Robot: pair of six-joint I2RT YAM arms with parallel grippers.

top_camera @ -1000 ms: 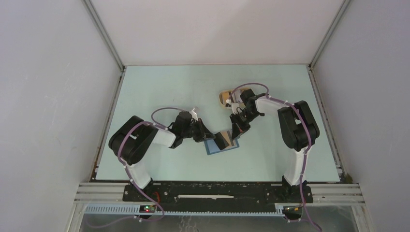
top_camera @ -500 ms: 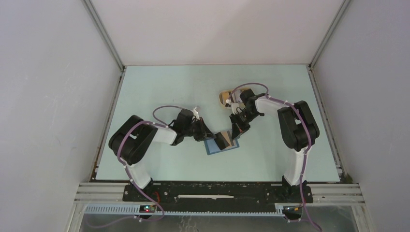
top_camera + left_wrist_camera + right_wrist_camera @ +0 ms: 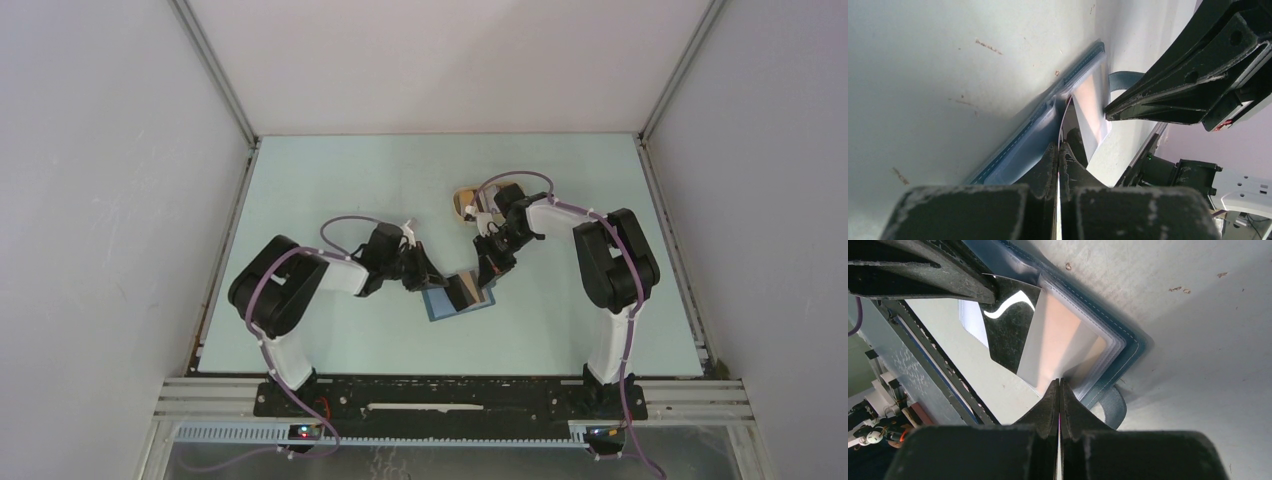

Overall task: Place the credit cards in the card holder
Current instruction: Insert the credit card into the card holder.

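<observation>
The teal-blue card holder (image 3: 446,304) lies open on the table between both arms; it also shows in the left wrist view (image 3: 1018,150) and the right wrist view (image 3: 1131,347). My left gripper (image 3: 428,281) (image 3: 1058,146) is shut on a dark card with a white swoosh (image 3: 1009,325), held tilted at the holder's open side. My right gripper (image 3: 487,277) (image 3: 1059,381) is shut on a shiny clear sleeve (image 3: 1060,342) of the holder, lifting it. The card's far end lies against that sleeve. The snap tab (image 3: 1111,407) sticks out beside my right fingers. Other cards are visible in the tan tray.
A tan oval tray (image 3: 463,203) sits just beyond the right wrist, partly hidden by it. Grey walls enclose the table on three sides, and the metal rail (image 3: 450,395) with the arm bases runs along the near edge.
My left arm has edged slightly to the right, toward the holder. Both grips are unchanged and the holder has barely moved.
</observation>
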